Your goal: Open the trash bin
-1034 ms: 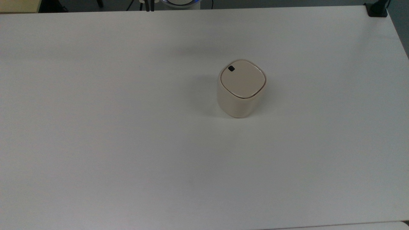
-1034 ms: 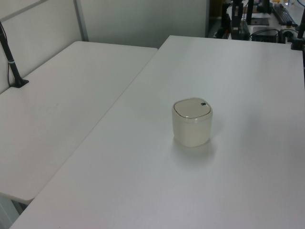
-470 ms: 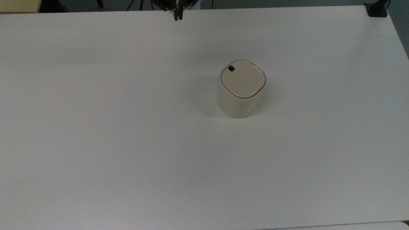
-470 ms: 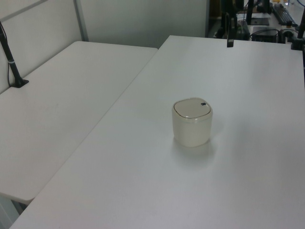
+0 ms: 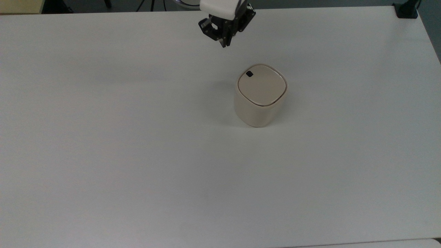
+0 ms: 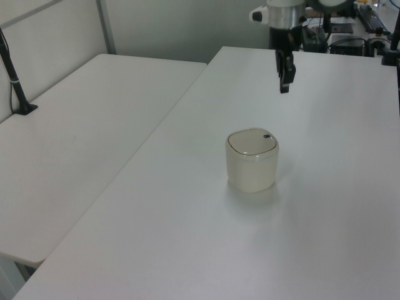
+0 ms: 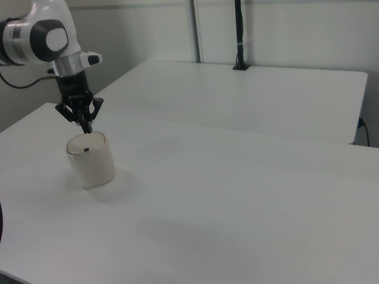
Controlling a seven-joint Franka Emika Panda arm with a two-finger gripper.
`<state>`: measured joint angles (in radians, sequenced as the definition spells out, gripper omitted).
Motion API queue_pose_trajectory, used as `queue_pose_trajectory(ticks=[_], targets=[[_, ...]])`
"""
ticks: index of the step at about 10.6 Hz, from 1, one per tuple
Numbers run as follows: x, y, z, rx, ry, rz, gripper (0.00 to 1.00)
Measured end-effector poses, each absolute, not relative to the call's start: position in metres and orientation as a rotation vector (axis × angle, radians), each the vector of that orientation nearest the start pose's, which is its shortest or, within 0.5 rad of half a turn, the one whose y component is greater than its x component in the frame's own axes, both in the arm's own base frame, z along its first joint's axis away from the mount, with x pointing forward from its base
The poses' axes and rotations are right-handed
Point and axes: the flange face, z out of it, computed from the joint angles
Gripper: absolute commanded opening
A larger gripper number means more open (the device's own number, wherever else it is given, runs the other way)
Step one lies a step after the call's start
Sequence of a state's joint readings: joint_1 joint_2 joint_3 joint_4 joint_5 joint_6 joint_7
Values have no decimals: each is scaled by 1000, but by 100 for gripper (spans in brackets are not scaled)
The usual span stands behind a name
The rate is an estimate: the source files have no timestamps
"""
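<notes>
The trash bin (image 5: pixel 260 100) is a small beige rounded-square tub standing upright near the middle of the white table (image 5: pixel 137 137). Its flat lid (image 5: pixel 262 85) is down, with a small black square mark (image 5: pixel 249 73) at the corner nearest the arm. My gripper (image 5: pixel 225 43) hangs in the air toward the top view's top left of the bin, fingers pointing down, shut and empty, apart from the lid. In the left view the gripper (image 6: pixel 284 87) is beyond the bin (image 6: pixel 252 161). In the right view the gripper (image 7: pixel 87 127) hovers just above the bin (image 7: pixel 90 160).
A second white table (image 6: pixel 75 144) adjoins on the left view's left, carrying a black pole (image 6: pixel 15 87). A black clamp (image 5: pixel 406 10) sits at the table's far right corner in the top view. Open tabletop surrounds the bin on all sides.
The arm has come in from the table's far edge, and the gripper has moved down and toward the bin. The bin has not moved and its lid stays down.
</notes>
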<state>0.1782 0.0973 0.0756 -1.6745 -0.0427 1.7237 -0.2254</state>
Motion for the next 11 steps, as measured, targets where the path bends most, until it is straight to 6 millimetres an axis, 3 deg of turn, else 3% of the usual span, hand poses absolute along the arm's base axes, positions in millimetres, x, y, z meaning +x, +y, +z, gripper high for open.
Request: queue_pose_trajectory(ticks=[3,7,11], targets=[[579,179,502,-3047,-856,59,10],[583,218,476,-3010,-953,23,10],[595,232,442,-2998,-980,5,10]])
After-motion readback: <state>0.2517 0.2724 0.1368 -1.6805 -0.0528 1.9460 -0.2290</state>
